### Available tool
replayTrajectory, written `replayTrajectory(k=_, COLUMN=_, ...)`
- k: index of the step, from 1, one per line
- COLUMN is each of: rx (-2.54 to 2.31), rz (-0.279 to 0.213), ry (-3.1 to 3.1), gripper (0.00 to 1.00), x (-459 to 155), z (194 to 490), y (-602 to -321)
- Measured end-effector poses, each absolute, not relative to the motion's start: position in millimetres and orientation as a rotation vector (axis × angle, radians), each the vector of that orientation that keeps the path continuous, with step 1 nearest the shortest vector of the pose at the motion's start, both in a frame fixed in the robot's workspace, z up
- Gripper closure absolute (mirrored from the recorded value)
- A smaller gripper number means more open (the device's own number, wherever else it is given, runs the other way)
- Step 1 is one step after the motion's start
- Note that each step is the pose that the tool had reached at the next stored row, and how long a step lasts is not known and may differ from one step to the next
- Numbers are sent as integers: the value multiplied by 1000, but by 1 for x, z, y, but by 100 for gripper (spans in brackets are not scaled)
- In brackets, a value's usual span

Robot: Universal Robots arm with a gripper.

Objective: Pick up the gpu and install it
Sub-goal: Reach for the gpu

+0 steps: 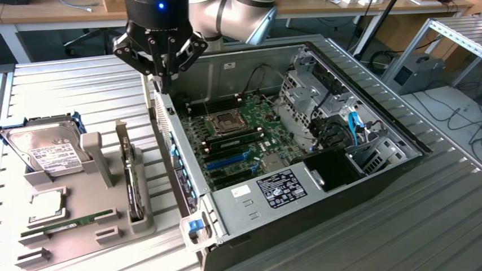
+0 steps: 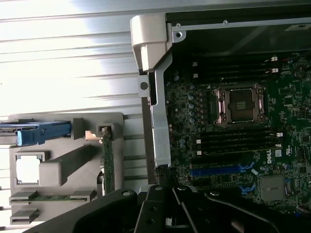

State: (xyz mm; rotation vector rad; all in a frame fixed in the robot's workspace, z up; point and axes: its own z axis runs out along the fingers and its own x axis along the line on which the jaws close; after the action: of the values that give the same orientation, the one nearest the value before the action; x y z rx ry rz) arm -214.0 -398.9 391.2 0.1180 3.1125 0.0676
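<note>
Open computer case (image 1: 226, 70), grey parts holder (image 1: 83, 237) just beside it on the exterior view's left; gripper (image 1: 161, 82) pinched together, empty, over the case's far-left corner; gpu (image 1: 134, 186) on edge in the holder, well apart, nearer side.

I see the graphics card (image 1: 134, 189) standing on its long edge in the grey holder (image 1: 79, 240). It is thin and black with a green board edge, well apart from my pincer (image 1: 161, 83) and untouched.
</note>
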Motion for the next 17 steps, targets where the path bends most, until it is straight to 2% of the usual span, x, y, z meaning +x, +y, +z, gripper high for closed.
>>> replayTrajectory(k=17, rx=118, rz=68, ry=3113, gripper=89, x=-217, z=391, y=-399)
